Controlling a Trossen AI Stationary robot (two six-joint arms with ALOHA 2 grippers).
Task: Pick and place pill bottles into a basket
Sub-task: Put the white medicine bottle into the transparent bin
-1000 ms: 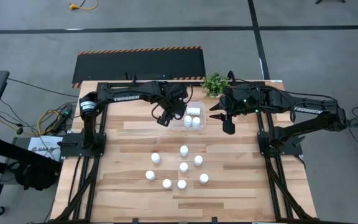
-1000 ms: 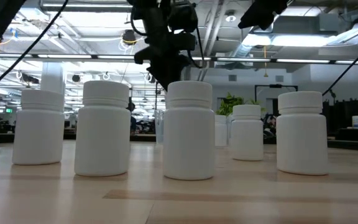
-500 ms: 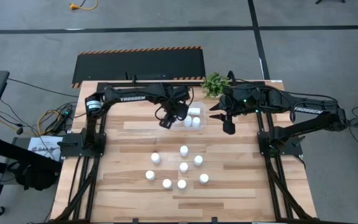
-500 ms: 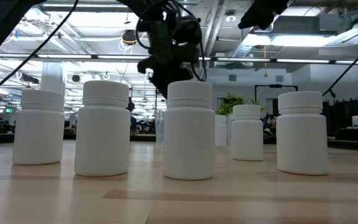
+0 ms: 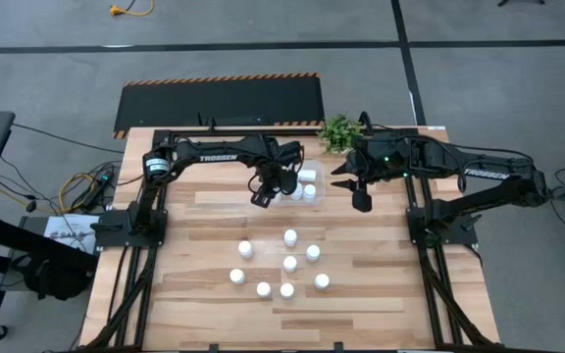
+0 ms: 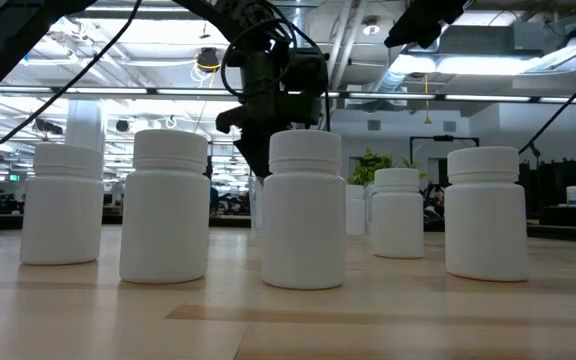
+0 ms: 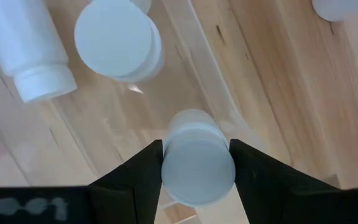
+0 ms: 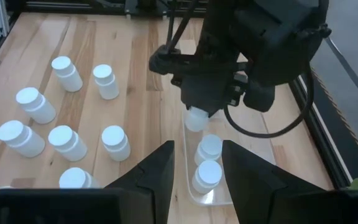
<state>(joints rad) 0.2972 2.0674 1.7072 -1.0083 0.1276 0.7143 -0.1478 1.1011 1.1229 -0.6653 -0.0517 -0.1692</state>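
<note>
A white pill bottle (image 7: 197, 163) hangs in my left gripper (image 7: 197, 149), which is shut on it above the rim (image 7: 219, 93) of the clear basket (image 5: 302, 196). Inside the basket, one bottle (image 7: 27, 56) lies on its side and two others stand upright. Several more pill bottles (image 5: 289, 263) stand on the table nearer the front. My right gripper (image 5: 361, 203) waits half open in the air to the right of the basket, holding nothing. My left gripper pinches the bottle's round sides (image 7: 166, 165) between its two fingers (image 7: 138, 177). The fingers come from above, pointing steeply down, and the bottle lies roughly along them. It is lifted clear, over the basket's edge (image 8: 188, 180) that faces the table's left.
A small green plant (image 5: 338, 130) stands at the far edge behind the basket. The loose bottles form a cluster at the table's middle and front (image 5: 263, 289). Bare wood lies along the table's left side (image 5: 184, 245).
My left gripper has sunk toward the basket with the bottle still pinched, tipping to point more steeply down. The bottle stays clear of the table. My right arm has kept still.
</note>
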